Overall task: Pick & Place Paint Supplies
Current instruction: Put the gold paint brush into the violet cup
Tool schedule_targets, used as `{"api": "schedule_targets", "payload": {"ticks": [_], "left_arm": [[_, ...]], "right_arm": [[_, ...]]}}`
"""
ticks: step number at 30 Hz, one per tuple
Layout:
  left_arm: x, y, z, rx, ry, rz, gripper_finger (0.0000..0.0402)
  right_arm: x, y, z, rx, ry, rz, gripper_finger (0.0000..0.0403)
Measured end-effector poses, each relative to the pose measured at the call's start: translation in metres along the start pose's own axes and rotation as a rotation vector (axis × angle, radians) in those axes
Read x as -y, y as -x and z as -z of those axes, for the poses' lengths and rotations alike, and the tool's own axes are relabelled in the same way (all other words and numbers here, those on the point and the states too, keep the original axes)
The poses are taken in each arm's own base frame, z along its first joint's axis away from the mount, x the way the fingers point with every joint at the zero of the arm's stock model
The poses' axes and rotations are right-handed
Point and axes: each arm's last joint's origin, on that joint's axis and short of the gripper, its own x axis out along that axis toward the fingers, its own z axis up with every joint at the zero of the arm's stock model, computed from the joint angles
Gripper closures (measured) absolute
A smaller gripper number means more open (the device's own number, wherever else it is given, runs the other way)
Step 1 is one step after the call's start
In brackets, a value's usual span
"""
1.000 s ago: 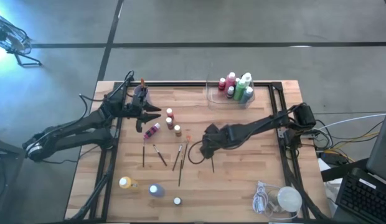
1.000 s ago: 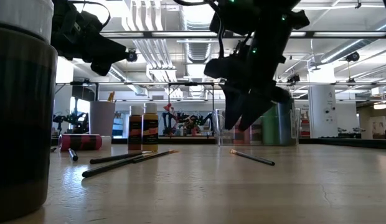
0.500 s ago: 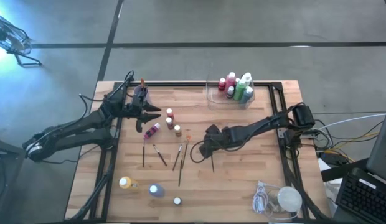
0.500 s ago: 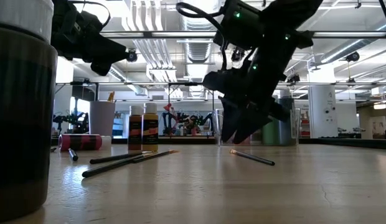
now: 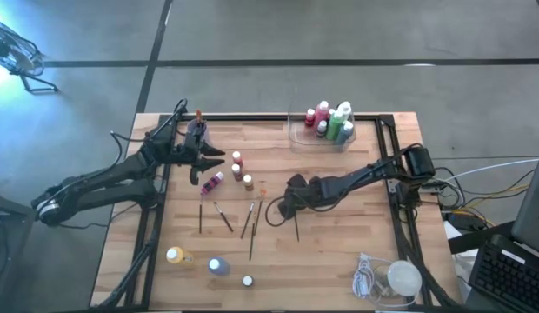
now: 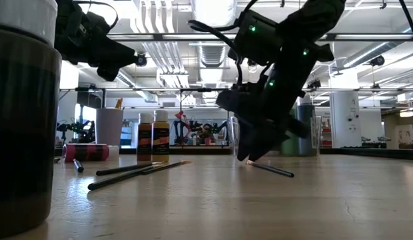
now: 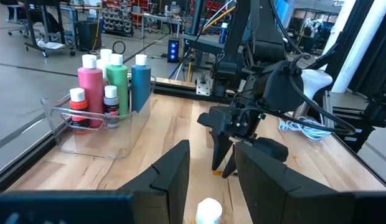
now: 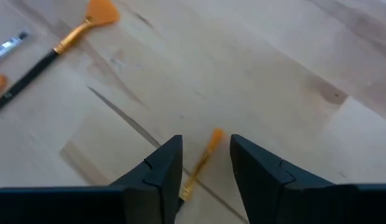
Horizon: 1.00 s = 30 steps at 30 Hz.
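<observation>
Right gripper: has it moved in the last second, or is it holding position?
Yes. In the low view the right gripper has dropped toward the paintbrush lying on the table, jaws now straddling its bristle end.

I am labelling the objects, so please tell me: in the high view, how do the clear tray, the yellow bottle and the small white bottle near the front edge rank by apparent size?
1. The clear tray, by far the largest.
2. The yellow bottle.
3. The small white bottle, the smallest; only its cap end shows from above, so its real height cannot be judged.

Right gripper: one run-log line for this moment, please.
right gripper: jaws down around paintbrush, not yet clamped | left gripper: waiting above bottles | clear tray: bottles inside
</observation>
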Motion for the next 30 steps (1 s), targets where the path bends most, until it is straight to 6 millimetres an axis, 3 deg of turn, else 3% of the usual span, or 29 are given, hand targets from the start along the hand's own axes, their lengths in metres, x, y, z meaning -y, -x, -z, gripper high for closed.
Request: {"api": "schedule_targets", "payload": {"ticks": [30], "left_arm": [[0.0000, 0.0000, 0.0001, -0.001, 0.001, 0.000, 0.0266]], "right_arm": [[0.0063, -0.0042, 0.0010, 0.024, 0.009, 0.014, 0.0371]]}}
